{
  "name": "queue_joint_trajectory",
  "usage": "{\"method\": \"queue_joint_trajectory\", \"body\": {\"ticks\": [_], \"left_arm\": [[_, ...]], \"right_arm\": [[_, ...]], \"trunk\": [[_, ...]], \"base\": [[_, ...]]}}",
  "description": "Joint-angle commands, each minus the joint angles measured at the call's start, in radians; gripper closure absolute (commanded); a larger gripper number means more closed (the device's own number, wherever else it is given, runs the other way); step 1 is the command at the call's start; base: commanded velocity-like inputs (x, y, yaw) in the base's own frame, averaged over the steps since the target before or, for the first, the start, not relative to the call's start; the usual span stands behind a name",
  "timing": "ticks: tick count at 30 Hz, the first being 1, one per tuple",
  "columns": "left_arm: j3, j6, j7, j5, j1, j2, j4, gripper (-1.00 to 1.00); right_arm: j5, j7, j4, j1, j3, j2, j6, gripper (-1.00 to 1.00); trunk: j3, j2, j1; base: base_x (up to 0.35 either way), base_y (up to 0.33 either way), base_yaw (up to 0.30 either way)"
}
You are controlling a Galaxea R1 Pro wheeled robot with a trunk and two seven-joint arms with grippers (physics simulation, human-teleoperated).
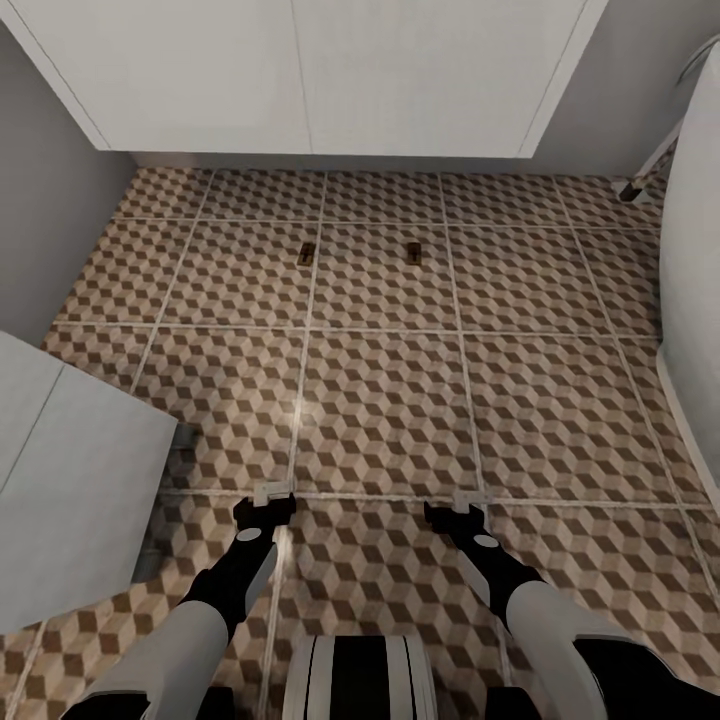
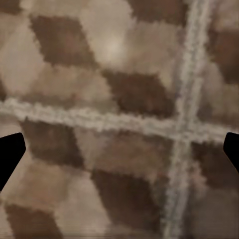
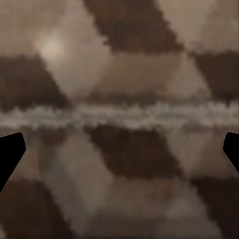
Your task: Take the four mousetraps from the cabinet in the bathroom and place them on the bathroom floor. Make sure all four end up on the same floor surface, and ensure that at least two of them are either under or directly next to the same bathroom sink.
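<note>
From the head camera you are looking down on the bathroom floor (image 1: 400, 400), its cube-patterned tiles running up to a white vanity unit (image 1: 310, 75) at the far wall. Two mousetraps lie on the tiles just in front of that unit, apart from each other: one mousetrap (image 1: 307, 253) sits on or right beside a grout line, the other mousetrap (image 1: 414, 252) lies to its right within the next tile. Both are tiny and their wire parts are hard to make out. Your left claw (image 1: 271, 492) and right claw (image 1: 466, 500) hang low over the floor near you, well apart from the traps, each over a grout line, and both hold nothing. A white bathtub edge (image 1: 690, 300) curves along the right side, and a pale grey-white panel (image 1: 70, 500) juts in at the left. In the left wrist camera the dark fingertips (image 2: 11, 157) sit at the two edges, spread wide, with a crossing of grout lines between them. In the right wrist camera the fingertips (image 3: 11, 157) are likewise spread wide, over one blurred grout line.
</note>
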Motion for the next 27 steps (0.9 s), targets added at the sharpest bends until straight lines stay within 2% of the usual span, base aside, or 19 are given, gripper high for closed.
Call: {"method": "queue_joint_trajectory", "body": {"ticks": [1, 14, 27], "left_arm": [[0.006, 0.000, 0.000, -0.009, 0.000, -0.001, 0.000, -1.00], [0.007, -0.001, 0.000, -0.009, 0.000, -0.002, -0.001, -1.00], [0.006, 0.000, 0.000, -0.009, 0.000, -0.002, -0.001, -1.00]], "right_arm": [[0.005, -0.001, 0.001, 0.000, -0.007, 0.001, -0.004, -1.00], [0.005, -0.001, 0.001, -0.001, -0.007, 0.001, -0.004, -1.00], [0.005, -0.001, 0.001, -0.001, -0.007, 0.001, -0.004, -1.00]], "trunk": [[0.000, 0.000, 0.000], [0.000, 0.000, 0.000], [0.050, 0.003, -0.006]], "base": [[-0.023, 0.000, 0.000], [-0.007, 0.000, 0.000], [0.000, 0.000, 0.000]]}}
